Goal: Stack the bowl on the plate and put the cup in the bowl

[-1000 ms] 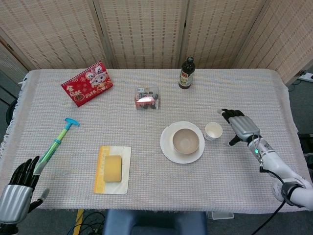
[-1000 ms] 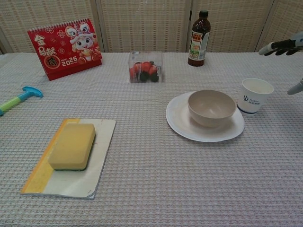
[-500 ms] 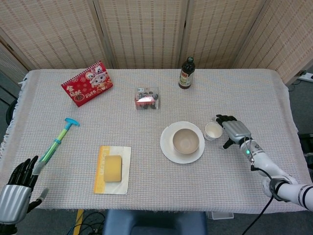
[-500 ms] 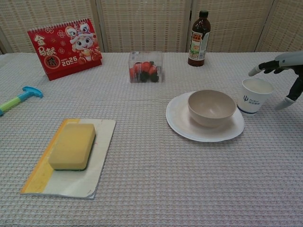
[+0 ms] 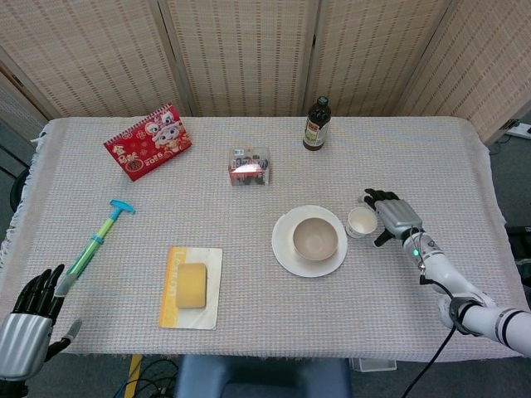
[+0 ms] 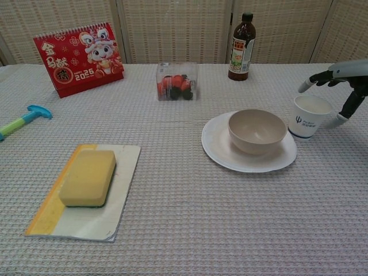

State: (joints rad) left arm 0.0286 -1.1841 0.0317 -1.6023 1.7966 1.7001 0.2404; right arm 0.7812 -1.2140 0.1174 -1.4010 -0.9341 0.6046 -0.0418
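On woven cloth (image 6: 190, 230), round paper cup (image 6: 311, 116)

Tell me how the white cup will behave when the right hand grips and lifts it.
The cup looks like thin paper, so it is probably very light and may dent under a firm squeeze. It stands upright and looks empty, so a sideways nudge from the right hand could slide or tip it. Its smooth, tapered wall may slip downward in a loose grip.
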